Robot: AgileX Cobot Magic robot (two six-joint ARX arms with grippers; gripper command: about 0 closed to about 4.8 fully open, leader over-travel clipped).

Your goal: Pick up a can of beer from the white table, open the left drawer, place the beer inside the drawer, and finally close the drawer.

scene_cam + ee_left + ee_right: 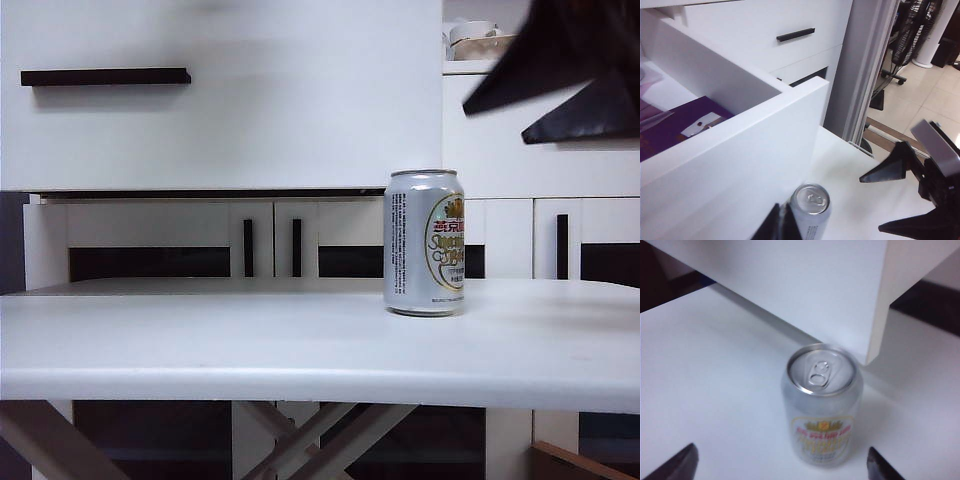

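Observation:
The can of beer [424, 242] stands upright on the white table [200, 350], right of centre. Behind it the left drawer [250, 100] is pulled out over the table's back edge, its black bar handle [105, 76] at the left. My right gripper [495, 125] hangs open above and to the right of the can. In the right wrist view the can [822, 410] stands just beyond the spread fingertips [675, 465], untouched. My left gripper [782, 220] is shut and empty well above the table and the can [810, 210].
The open drawer holds a purple item [670, 125]. A twin drawer front with a black handle [796, 34] lies further along the cabinet. Cabinet doors with vertical black handles [270, 247] stand behind the table. Bowls [480, 40] sit on the cabinet top. A fan [912, 35] stands on the floor.

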